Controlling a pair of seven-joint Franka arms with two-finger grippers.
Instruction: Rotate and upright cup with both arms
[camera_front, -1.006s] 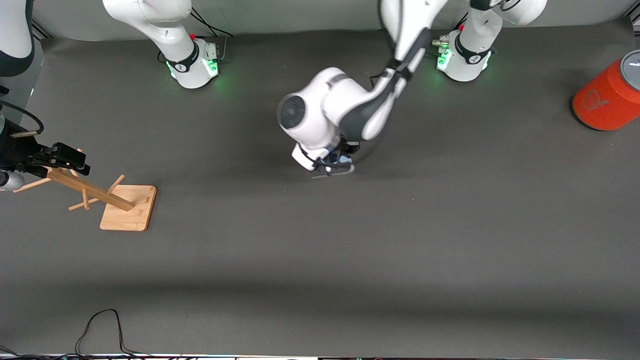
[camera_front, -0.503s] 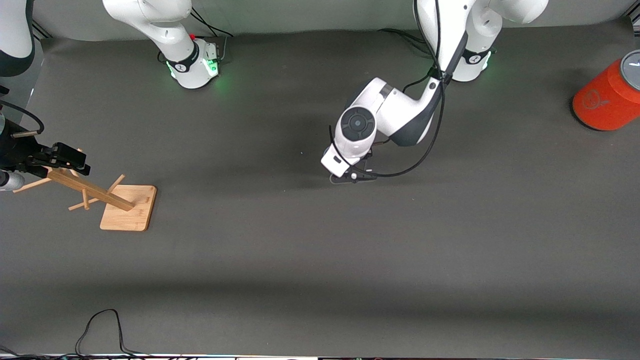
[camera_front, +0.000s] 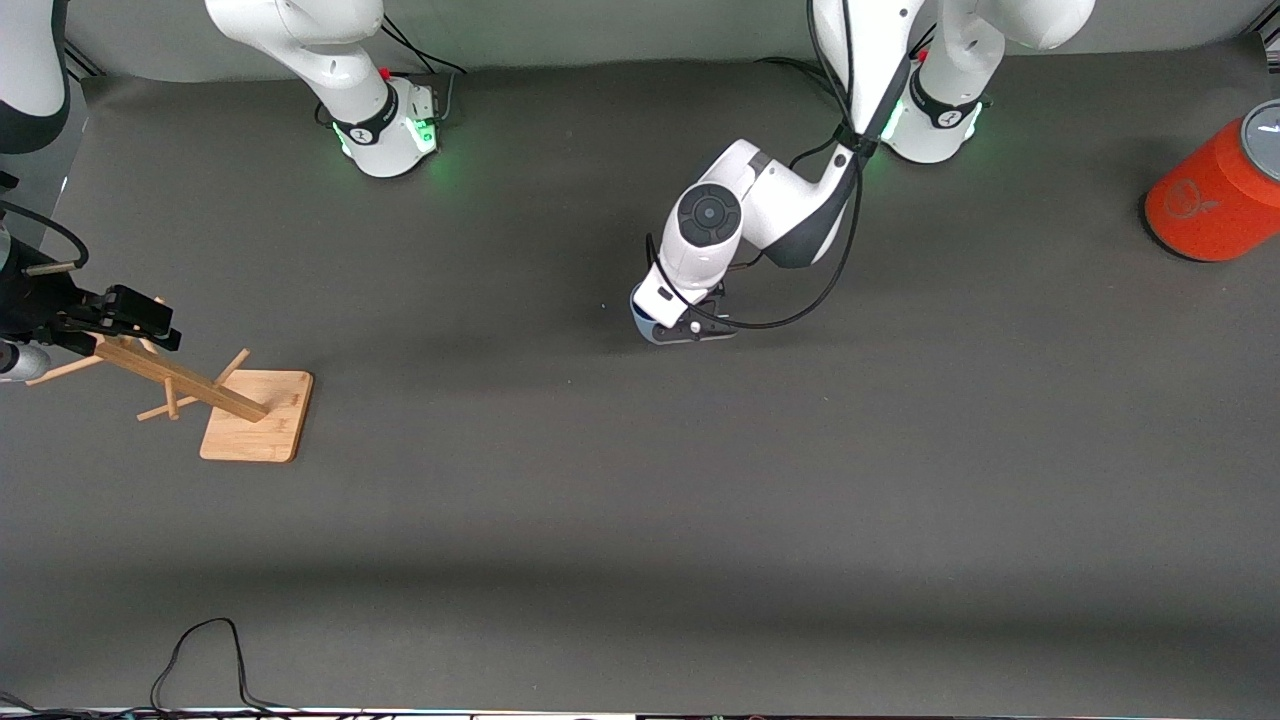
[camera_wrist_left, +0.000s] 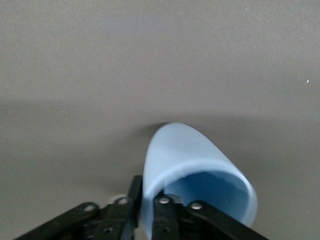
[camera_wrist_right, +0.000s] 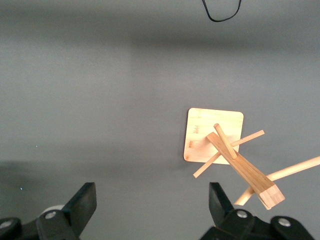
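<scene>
The pale blue cup (camera_wrist_left: 192, 160) is tilted, its mouth toward the left wrist camera and its base toward the table. My left gripper (camera_wrist_left: 148, 212) is shut on the cup's rim wall, one finger inside and one outside. In the front view the cup (camera_front: 643, 325) peeks out under the left wrist (camera_front: 690, 325) over the middle of the table, toward the robots' bases. I cannot tell whether the cup touches the table. My right gripper (camera_wrist_right: 152, 205) is open and empty, waiting over the right arm's end of the table (camera_front: 135, 318).
A wooden peg rack on a square base (camera_front: 255, 415) stands under the right gripper and shows in the right wrist view (camera_wrist_right: 215, 135). An orange cylinder with a grey top (camera_front: 1215, 195) stands at the left arm's end. A black cable (camera_front: 200, 650) lies at the near edge.
The left arm swung and turned its wrist while holding the cup, shifting toward its own end, then a little back toward the bases. The right arm has not moved.
</scene>
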